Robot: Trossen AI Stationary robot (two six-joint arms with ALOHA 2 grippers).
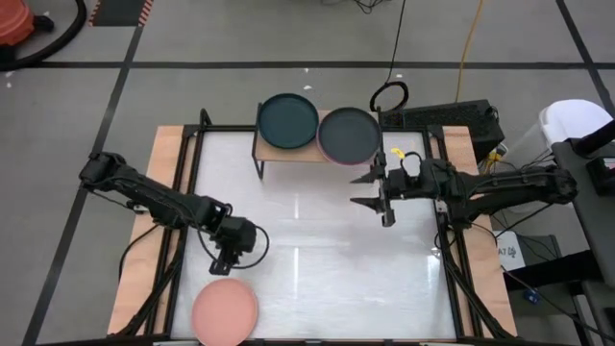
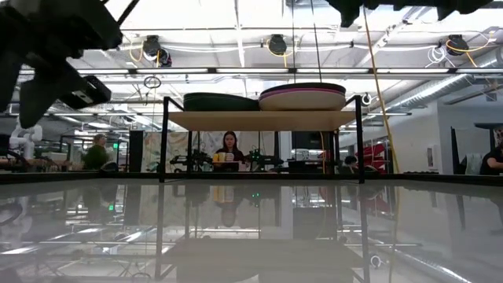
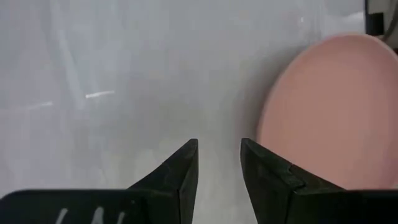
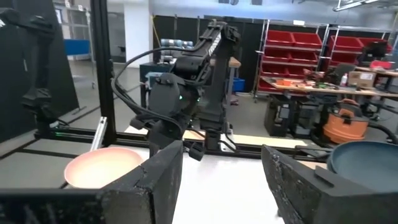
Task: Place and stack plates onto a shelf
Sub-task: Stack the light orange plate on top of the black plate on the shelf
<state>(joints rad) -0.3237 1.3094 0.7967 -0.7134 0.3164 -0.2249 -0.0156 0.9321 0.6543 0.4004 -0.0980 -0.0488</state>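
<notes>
1. At the near left corner of the table (image 1: pixel 317 288) lies the one plate not yet shelved, the pink plate (image 1: pixel 224 309), flat on the white top. The left gripper (image 1: pixel 223 261) hangs just above it and slightly toward the table's middle, with its fingers a small way apart and holding nothing.
2. On the shelf (image 2: pixel 263 119) at the far edge there are two stacks side by side: a dark teal plate (image 1: pixel 287 121) on the left, and a dark grey plate (image 1: pixel 348 135) topping the right stack, which the low view shows to be several plates deep.
3. The step in hand looks like picking up the pink plate. The left wrist view shows the plate off to one side of the fingers (image 3: pixel 180 177), so the gripper should shift over the rim first.
4. Open wider before lowering, then pinch the rim with one finger under the lip; a shallow plate on a smooth top is likely to slide rather than lift.
5. The right gripper (image 1: pixel 377 190) waits over the table near the shelf's right end, fingers half open and empty. Keep the carry path clear of it.
</notes>
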